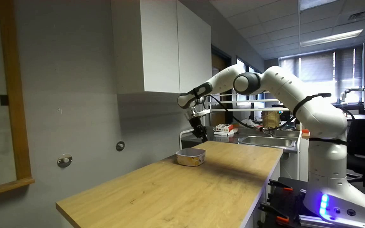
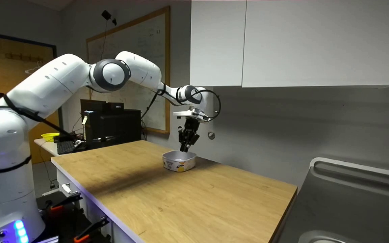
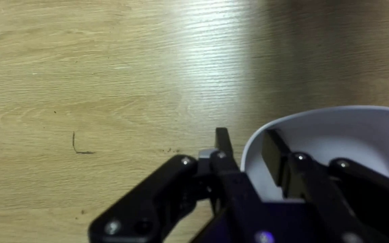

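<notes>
So the gripper is hanging at the edge of this bowl on the tabletop, jaws spread apart with the bowl's rim showing between them.

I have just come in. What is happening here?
A white jointed robot arm has its black two-finger gripper over the edge of a rounded white bowl with a printed outer wall. The bowl stands on a yellowish wooden counter. In the wrist view, the jaws are open, one finger on each side of the rim, and nothing is gripped.
</notes>
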Tool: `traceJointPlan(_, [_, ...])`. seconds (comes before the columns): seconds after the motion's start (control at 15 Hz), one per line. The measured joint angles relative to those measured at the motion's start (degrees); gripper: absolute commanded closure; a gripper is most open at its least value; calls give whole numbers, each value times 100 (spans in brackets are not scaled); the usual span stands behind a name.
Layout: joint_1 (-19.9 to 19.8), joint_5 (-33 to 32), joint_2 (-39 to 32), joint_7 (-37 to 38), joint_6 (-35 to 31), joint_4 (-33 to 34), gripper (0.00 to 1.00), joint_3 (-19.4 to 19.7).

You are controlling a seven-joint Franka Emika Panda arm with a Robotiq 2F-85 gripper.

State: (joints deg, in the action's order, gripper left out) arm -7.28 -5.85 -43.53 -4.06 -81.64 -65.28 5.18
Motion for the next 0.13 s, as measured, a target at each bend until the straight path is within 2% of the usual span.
traceJointPlan(0.07, [-1, -31, 84, -7, -13, -18, 56, 7])
traceJointPlan(0.13, [-5, -34, 139, -8, -9, -20, 47, 7])
